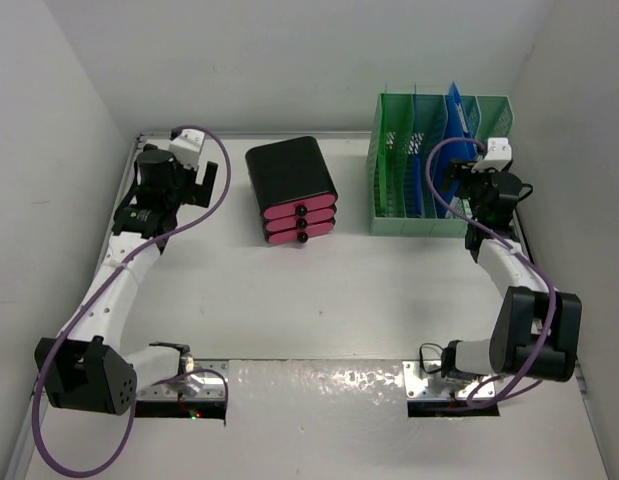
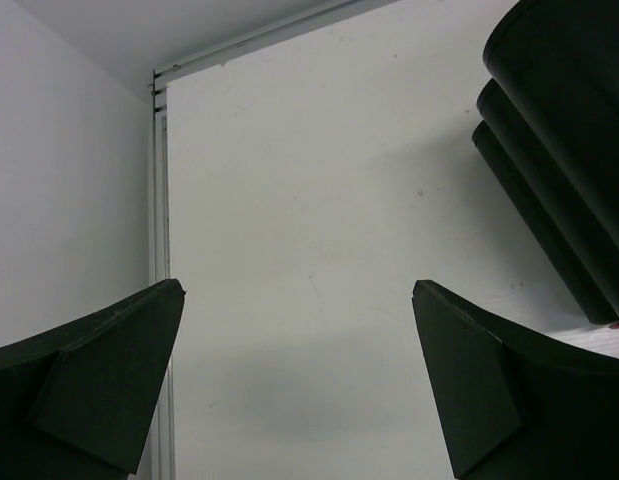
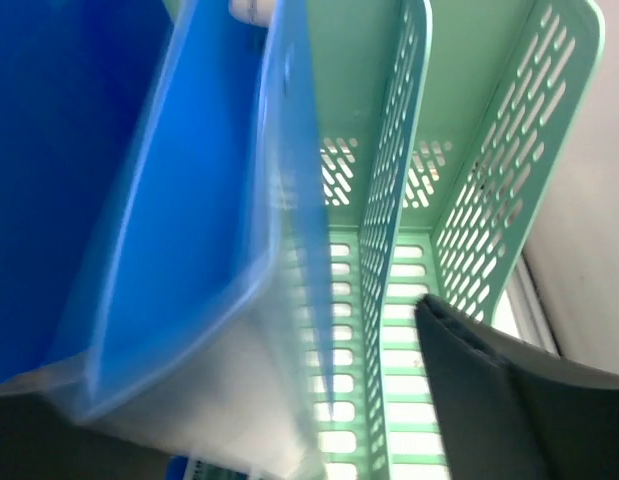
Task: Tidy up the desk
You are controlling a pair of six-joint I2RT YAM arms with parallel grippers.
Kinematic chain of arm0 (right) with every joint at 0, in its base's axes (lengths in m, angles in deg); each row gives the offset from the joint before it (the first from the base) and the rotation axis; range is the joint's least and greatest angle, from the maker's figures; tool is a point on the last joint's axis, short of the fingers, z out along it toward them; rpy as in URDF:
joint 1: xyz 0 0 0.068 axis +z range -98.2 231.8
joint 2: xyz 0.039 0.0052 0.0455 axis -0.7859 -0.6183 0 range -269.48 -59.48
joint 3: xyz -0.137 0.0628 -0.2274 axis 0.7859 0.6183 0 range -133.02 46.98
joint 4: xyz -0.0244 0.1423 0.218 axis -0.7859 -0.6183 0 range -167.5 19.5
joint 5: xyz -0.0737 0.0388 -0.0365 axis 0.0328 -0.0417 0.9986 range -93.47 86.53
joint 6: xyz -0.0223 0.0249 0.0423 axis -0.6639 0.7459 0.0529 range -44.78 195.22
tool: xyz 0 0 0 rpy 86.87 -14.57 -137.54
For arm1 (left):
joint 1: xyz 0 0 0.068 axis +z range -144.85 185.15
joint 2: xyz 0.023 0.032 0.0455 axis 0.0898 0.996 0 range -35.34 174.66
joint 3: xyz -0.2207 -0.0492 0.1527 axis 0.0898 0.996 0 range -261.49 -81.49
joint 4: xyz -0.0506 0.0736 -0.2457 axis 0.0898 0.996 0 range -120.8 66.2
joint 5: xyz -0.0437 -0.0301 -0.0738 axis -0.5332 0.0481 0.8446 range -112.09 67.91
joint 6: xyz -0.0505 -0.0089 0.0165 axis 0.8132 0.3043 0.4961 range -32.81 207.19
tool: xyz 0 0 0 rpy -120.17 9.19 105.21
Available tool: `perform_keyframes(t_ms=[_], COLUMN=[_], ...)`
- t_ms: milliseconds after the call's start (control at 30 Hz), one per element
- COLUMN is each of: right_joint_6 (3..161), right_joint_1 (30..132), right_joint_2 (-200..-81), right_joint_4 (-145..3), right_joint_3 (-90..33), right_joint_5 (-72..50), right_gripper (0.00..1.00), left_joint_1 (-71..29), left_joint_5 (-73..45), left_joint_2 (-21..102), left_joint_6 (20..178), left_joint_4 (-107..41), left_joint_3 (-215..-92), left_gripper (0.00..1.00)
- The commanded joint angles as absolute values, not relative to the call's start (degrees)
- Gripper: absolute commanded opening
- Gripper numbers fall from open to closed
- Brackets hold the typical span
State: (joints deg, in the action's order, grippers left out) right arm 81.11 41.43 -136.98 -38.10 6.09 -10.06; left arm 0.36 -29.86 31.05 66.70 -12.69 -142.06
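White and matte, the desk (image 1: 389, 290) is filling the floor of the enclosure, with thin silver rails running round it. At its far right a mint-green file rack (image 1: 399, 160) is standing by the back wall, and a blue folder (image 1: 457, 112) is sitting upright in one of its right-hand slots. The right gripper (image 1: 461, 185) is hanging at that slot with its jaws apart on either side of the folder. Its one plainly showing finger (image 3: 509, 400) is sitting clear of the plastic, so I am judging the folder released rather than held.

To finish well, that arm is needing a straight retreat along the slot, because a mesh divider (image 3: 389, 250) is standing just beside the finger and could catch. The right wall is crowding it, while the bare middle is offering the free room.

Over the far-left corner the left gripper (image 2: 299, 290) is hovering wide and empty, near the rail (image 2: 161, 250), with the black drawer box (image 1: 292, 190) just beside it.
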Motion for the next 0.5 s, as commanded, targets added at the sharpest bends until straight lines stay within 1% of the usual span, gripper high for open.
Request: perform_keyframes(t_ms=[0,67,233,367,467], right_joint_6=[80.5,80.4,84.1,90.7,92.6], right_joint_1=[41.3,41.3,41.3,41.4,41.4], right_joint_2=[-134.9,-132.0,-122.7,-115.3,-109.5], right_joint_4=[-37.1,-37.5,-41.8,-51.7,-60.4], right_joint_3=[4.5,4.5,5.8,8.6,15.6], right_joint_5=[-10.9,-9.5,-6.2,-2.3,-1.4], right_gripper=[0.85,0.99,0.99,0.99,0.99], left_joint_1=[0.9,0.9,0.9,0.9,0.9], left_joint_5=[-29.1,-28.8,-27.9,-27.3,-26.9], left_joint_2=[30.7,30.7,30.7,30.6,30.6], left_joint_6=[67.1,67.0,67.6,69.2,70.7], left_joint_4=[-15.9,-15.8,-15.9,-16.5,-18.1], left_joint_3=[-141.9,-141.6,-140.6,-138.0,-134.2], left_gripper=[0.97,0.98,0.97,0.97,0.97])
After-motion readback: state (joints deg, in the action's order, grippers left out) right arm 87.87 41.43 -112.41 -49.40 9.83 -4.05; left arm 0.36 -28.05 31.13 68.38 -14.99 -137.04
